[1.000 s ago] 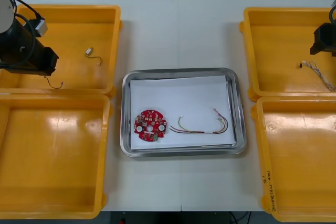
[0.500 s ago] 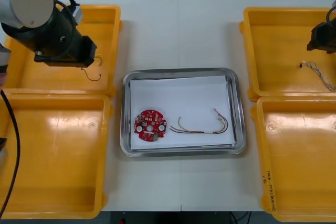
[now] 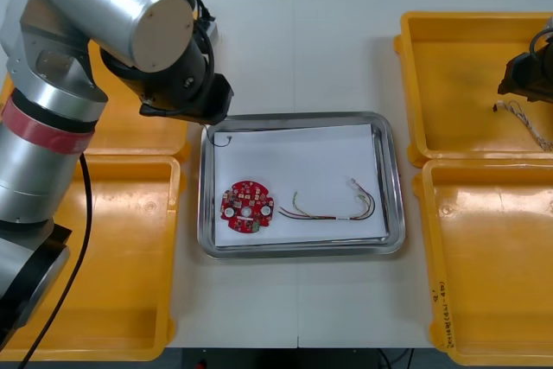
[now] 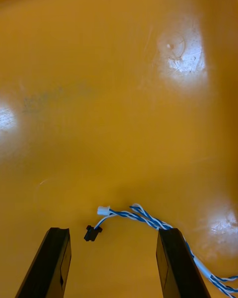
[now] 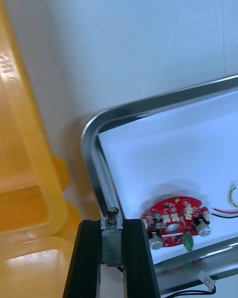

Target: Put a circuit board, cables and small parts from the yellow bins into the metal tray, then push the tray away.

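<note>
Hovering over the far left corner of the shiny metal tray point(image 3: 394, 181), the left gripper point(image 5: 112, 224) clamps its fingers on a small metal part point(image 5: 111, 236). The right gripper point(image 4: 113, 238) hangs over the far right yellow plastic bin point(image 3: 458, 84), fingers apart above a twisted blue and white cable point(image 4: 144, 217).

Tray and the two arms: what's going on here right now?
The left gripper is shut on a small metal part, holding it over the far left corner of the tray. The tray already holds a board and a red and yellow cable. The right gripper hangs open over the far right bin, lined up with the end of the blue and white cable, not yet gripping it.
</note>
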You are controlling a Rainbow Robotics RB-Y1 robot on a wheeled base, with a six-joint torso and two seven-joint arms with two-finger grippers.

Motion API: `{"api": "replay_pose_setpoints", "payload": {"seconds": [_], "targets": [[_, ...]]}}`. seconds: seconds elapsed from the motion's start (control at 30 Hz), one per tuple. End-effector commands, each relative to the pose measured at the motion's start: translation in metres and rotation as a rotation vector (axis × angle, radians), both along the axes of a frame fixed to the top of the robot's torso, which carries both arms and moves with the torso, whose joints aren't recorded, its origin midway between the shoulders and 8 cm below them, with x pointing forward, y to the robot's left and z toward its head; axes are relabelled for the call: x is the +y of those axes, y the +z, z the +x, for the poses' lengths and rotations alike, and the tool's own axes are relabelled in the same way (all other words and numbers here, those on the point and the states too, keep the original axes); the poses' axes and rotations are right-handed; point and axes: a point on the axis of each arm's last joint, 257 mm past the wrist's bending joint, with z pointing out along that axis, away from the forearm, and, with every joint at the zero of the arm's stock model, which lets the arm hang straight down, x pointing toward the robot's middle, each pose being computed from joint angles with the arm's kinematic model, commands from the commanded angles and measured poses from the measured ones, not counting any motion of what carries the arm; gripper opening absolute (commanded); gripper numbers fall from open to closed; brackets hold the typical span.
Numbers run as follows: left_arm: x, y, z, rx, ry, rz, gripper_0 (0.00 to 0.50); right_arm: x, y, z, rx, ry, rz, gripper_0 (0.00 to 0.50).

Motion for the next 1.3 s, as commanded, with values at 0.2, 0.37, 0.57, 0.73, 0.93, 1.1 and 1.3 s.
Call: {"api": "replay_pose_setpoints", "payload": {"seconds": [0.2,0.37,0.57,0.73,0.93,1.1,1.3], "targets": [[-0.057,-0.018,-0.016,0.055,0.066,-0.037,0.0,0.01,0.024,0.017,-0.049,-0.015,0.003,0.5],[-0.069,-0.032,-0.013,0.047,0.048,-0.041,0.0,0.021,0.014,0.017,-0.036,-0.016,0.02,0.5],[-0.08,-0.047,-0.008,0.041,0.031,-0.048,0.001,0.033,0.002,0.018,-0.029,-0.014,0.027,0.5],[-0.081,-0.059,-0.001,0.042,0.034,-0.051,0.0,0.033,-0.007,0.018,-0.024,-0.005,-0.002,0.5],[-0.082,-0.069,0.004,0.041,0.034,-0.05,0.0,0.031,-0.021,0.013,-0.004,0.003,-0.031,0.5],[-0.078,-0.072,0.006,0.041,0.04,-0.039,0.0,0.026,-0.032,0.009,0.005,0.006,-0.038,0.5],[-0.07,-0.078,0.012,0.031,0.045,-0.022,0.0,0.024,-0.038,0.006,0.01,0.003,-0.035,0.5]]}}
